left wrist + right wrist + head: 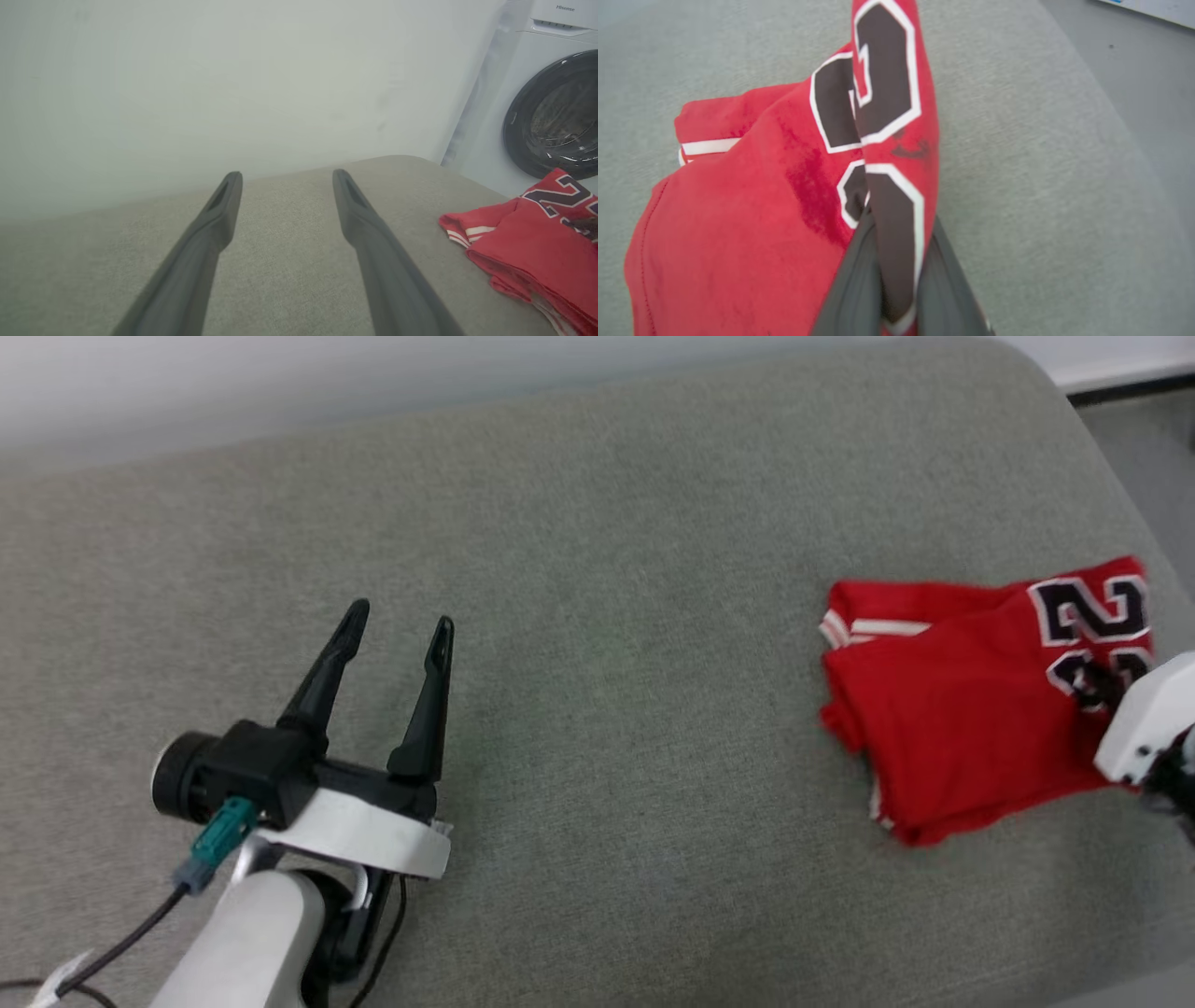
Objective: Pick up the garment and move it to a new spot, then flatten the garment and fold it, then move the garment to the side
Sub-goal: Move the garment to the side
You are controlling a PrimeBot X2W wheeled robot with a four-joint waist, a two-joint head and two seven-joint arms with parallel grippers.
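The garment (962, 709) is noted at about 3 o'clock on the grey cloth-covered table (607, 523), close to that edge, lying in loose layers with the number side up. A fold running through the black-and-white number is pinched between the fingers (850, 289) of the right gripper (900, 219), which are drawn nearly together on the cloth. A ridge is raised there, while the rest lies on the table. The hold is judged suited to dragging or lifting the bundle (whether toward the middle or further aside cannot be told). The left gripper (400, 616) is held at about 8 o'clock, well apart from the garment, with fingers spread wide, empty and aimed toward 12. It is judged to be parked clear of the other arm's path. A washing machine (551, 112) is seen beyond the table.
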